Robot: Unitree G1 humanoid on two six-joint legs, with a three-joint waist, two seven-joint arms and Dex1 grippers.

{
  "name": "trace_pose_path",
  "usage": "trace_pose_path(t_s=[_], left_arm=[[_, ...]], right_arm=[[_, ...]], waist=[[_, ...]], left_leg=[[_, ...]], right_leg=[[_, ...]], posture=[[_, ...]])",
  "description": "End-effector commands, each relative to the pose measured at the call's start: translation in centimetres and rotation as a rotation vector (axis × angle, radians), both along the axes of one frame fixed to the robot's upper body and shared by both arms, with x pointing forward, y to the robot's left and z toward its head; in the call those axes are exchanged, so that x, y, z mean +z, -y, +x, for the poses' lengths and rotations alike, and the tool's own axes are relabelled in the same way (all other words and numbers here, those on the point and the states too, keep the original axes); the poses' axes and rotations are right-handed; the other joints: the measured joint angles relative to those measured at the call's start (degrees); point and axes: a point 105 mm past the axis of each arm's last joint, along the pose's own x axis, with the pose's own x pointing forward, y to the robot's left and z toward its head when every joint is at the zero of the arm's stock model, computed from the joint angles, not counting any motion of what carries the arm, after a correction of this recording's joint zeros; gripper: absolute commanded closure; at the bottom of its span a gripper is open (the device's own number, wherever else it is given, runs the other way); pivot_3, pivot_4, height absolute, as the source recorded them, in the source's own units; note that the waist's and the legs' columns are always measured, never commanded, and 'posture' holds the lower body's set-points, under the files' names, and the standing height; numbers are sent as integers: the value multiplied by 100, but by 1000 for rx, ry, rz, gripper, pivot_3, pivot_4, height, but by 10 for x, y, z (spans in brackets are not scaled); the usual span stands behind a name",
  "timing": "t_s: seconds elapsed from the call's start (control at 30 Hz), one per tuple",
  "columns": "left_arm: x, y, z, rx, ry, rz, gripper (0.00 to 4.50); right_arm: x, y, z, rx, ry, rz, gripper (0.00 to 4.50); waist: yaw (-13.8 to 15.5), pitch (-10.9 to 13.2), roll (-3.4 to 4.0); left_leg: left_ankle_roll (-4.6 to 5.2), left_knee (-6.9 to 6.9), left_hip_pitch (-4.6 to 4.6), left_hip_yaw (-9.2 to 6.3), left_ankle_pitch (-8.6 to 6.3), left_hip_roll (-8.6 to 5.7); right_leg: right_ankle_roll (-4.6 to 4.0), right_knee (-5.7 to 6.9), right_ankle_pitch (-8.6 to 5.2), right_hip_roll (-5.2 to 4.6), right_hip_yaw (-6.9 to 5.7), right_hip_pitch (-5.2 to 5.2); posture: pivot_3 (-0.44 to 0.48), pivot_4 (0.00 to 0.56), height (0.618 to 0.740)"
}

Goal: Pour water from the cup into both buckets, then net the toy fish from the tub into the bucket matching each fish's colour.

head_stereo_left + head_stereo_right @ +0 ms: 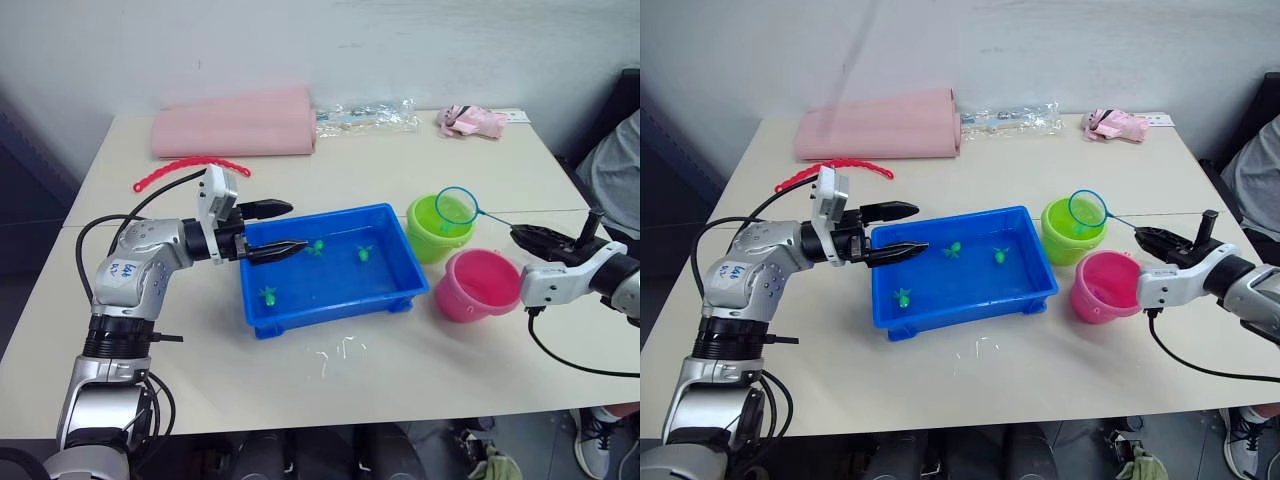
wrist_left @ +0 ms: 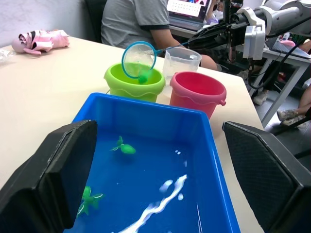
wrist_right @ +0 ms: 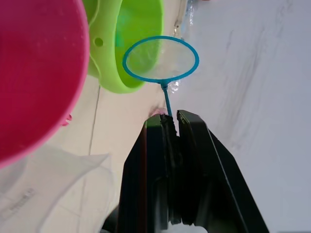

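Right now the net (image 1: 457, 208) hangs over the green bucket (image 1: 438, 230), its blue hoop tilted above the opening, with a small green fish (image 2: 143, 77) seeming to sit in the mesh. Its thin handle runs right to the right gripper (image 3: 172, 127), whose fingers are closed tight on the wire. The net looks very light and the wire springy, so a hold close to the end of the handle, as here, will probably let the hoop wobble; the mesh is soft and the fish small and likely slick when wet, so a slow tip should drop it.

Just right and nearer stands the pink bucket (image 1: 478, 283), almost touching the green one, and the clear cup (image 2: 181, 61) sits behind the pair in the left wrist view. Left of the buckets lies the blue tub (image 1: 395, 245), holding shallow water and three green fish (image 1: 267, 296), all apart from each other.

At the tub's left end the left gripper (image 1: 283, 229) has its fingers spread wide, holding nothing, one finger over the rim. Some water is spilled on the table (image 1: 450, 380) near the tub's front edge.
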Motion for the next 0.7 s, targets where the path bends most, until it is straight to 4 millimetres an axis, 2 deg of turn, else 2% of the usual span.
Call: trace_pose_path(t_s=[0.03, 0.13, 0.2, 0.23, 0.3, 0.37, 0.43, 0.6, 0.7], left_arm=[[5, -1, -2, -7, 31, -7, 25], [5, -1, -2, -15, 33, -9, 25], [6, -3, -3, -24, 41, -14, 25], [7, -6, -4, -30, 47, -22, 25], [10, -15, -8, -40, 57, -40, 25], [11, -27, -10, -32, 63, -46, 25], [11, -39, -11, -6, 66, -41, 25], [12, -57, -11, 32, 95, -10, 25], [11, -62, -12, 40, 105, 8, 25]], right_arm=[[25, -3, 0, 42, 113, -68, 4500], [27, 0, 0, 39, 108, -12, 4500], [36, -6, -1, 56, 96, 177, 4500], [39, -16, -3, 80, 46, 317, 4500], [41, -41, -11, 158, -122, 570, 4500], [40, -63, -21, 191, -375, 846, 4500], [36, -83, -33, 183, -620, 992, 4500], [12, -109, -50, -3, -1017, 1123, 4500], [-1, -118, -52, -118, -1126, 1162, 4500]], waist=[[-2, 0, 0], [-4, 0, 0], [-3, 0, 0], [-2, 0, 0], [-4, 0, 0], [-10, 0, 0], [-7, 0, 0], [31, 1, 0], [34, 1, 0]], left_leg=[[0, 0, 0, 0, 0, 0], [-1, -1, 0, -1, 1, 2], [-1, -1, 0, -1, 1, 1], [0, -1, 0, -1, 1, 1], [1, 0, 0, -8, 2, 3], [2, -1, 0, -14, 1, 10], [2, -1, 0, -20, 1, 18], [18, 10, 0, -41, -8, 13], [22, 2, -2, -70, -13, 5]], right_leg=[[-1, 0, -1, 0, 0, -1], [-1, -1, -1, 2, 0, 0], [-1, -2, -1, 2, -1, 1], [-1, -2, 0, 3, -1, 1], [-1, -6, 0, 7, -3, 7], [-1, 2, 0, 17, -3, 10], [-2, 12, 0, 22, -6, 11], [-7, -16, 2, 2, -25, 29], [-19, -52, 9, -56, -32, 52]], posture=[[0, 150, 740], [0, 150, 740], [0, 150, 740], [0, 150, 740], [0, 150, 740], [0, 150, 740], [0, 150, 740], [0, 150, 740], [0, 150, 740]])
